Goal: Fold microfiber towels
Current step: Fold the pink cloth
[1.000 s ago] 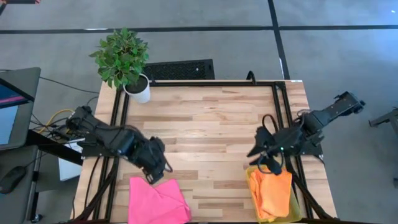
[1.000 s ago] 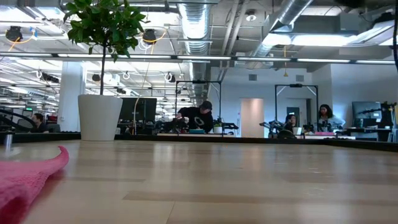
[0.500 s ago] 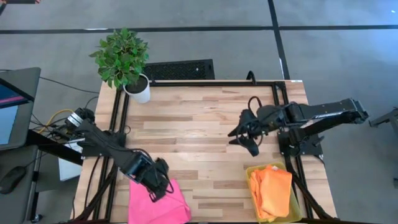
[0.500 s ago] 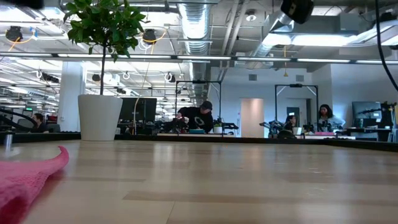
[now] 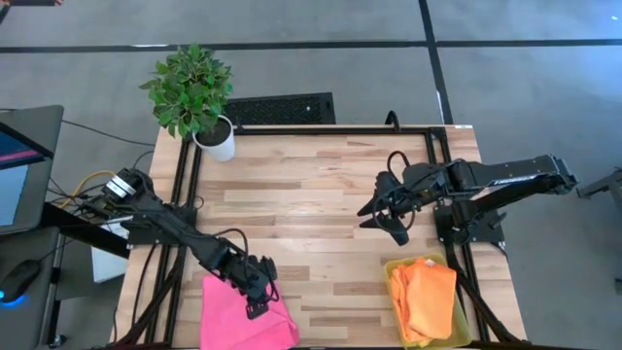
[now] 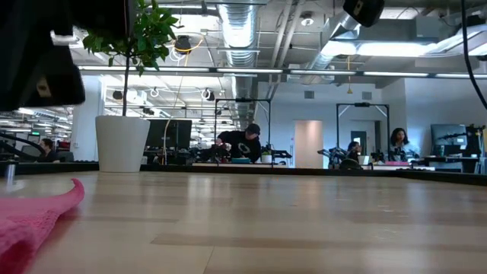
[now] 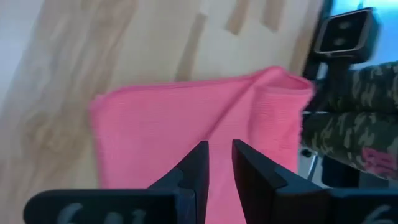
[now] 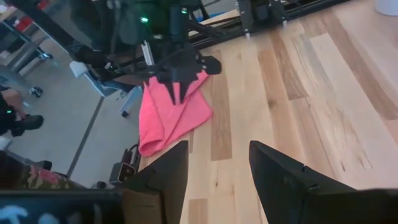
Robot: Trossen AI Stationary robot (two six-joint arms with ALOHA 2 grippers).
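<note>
A hot pink towel lies crumpled at the table's near left, its near part over the near edge; it also shows in the low view and the right wrist view. My left gripper hovers over the towel's right part, pointing down, fingers a narrow gap apart with pink cloth showing between them. My right gripper is open and empty above the bare table right of centre. Orange towels lie bunched in a yellow bin at the near right. No yellow towel shows.
A potted plant in a white pot stands at the far left corner, also in the low view. Black rails run along the table's left and right sides. The middle of the wooden table is bare. People sit in the room beyond.
My left gripper has gone toward the near edge and a little right, from the pink towel's far edge to over its right part. My right gripper has gone from over the bin toward the far edge and the table's centre, then stayed there. The towels have not moved.
</note>
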